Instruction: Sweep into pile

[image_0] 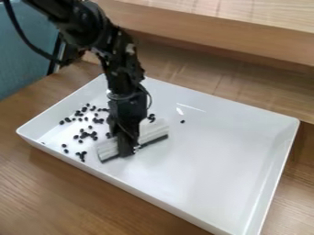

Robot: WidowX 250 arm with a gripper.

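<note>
The black gripper [130,148] hangs down over the left half of the white tray [208,160], at the middle of a white brush [153,130] with a dark lower edge. The brush lies slantwise across the tray floor, its ends showing on both sides of the gripper. Whether the fingers close on it is hidden. Many small black beans [86,135] lie scattered to the left of the brush. A few more sit just behind its right end, and a single bean [182,121] rests apart, farther right.
The tray's raised walls surround the work, with the front wall [153,197] running down to the right. It stands on a wooden table [55,193]. A wooden ledge [245,36] runs behind it, and a blue-grey panel [25,55] stands at upper left.
</note>
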